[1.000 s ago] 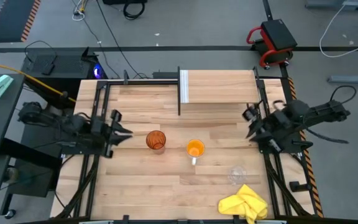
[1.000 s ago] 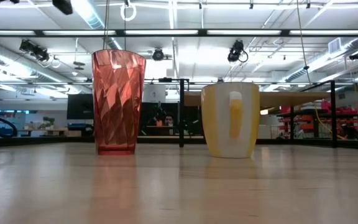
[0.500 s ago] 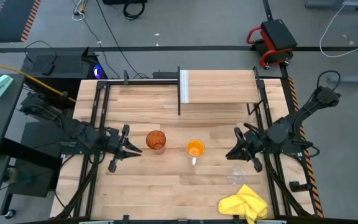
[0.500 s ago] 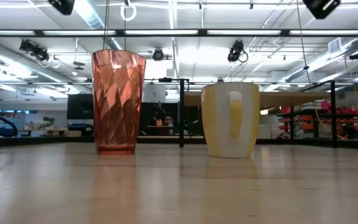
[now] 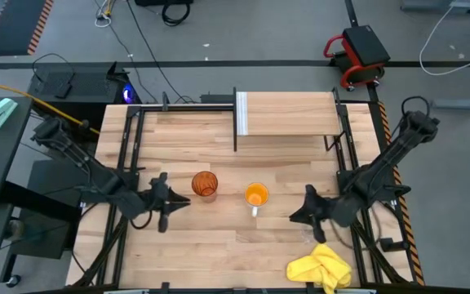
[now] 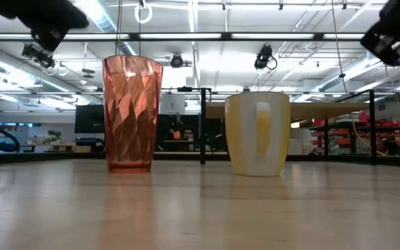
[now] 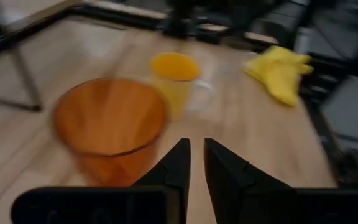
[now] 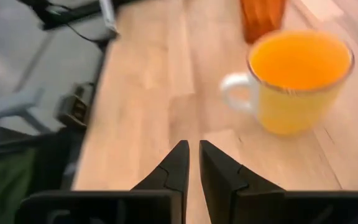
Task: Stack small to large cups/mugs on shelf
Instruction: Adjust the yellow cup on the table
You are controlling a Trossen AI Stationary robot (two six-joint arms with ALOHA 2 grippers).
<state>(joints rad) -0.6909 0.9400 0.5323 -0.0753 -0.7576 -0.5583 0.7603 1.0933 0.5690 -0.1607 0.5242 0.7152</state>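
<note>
The amber tumbler (image 5: 205, 184) (image 6: 132, 114) and the orange mug (image 5: 256, 195) (image 6: 257, 133) stand upright on their bases mid-table, the mug's pale handle toward the near edge. The clear glass cup (image 5: 313, 232) shows only faintly, just near-side of my right gripper. My left gripper (image 5: 172, 204) (image 7: 194, 148) hovers shut, left of and nearer than the tumbler (image 7: 110, 127). My right gripper (image 5: 299, 215) (image 8: 191, 149) hovers shut, right of the mug (image 8: 298, 78). The shelf (image 5: 288, 114) stands at the far edge.
A yellow cloth (image 5: 321, 266) (image 7: 279, 70) lies crumpled at the near right corner. Black frame rails (image 5: 127, 163) run along both table sides. Bare wood lies between the cups and the shelf, and along the near edge on the left.
Both arms have swung in from the table's sides toward its middle and near edge, coming lower. The left gripper has neared the tumbler; the right gripper has neared the mug and the glass cup. The cups and the cloth have stayed where they were.
</note>
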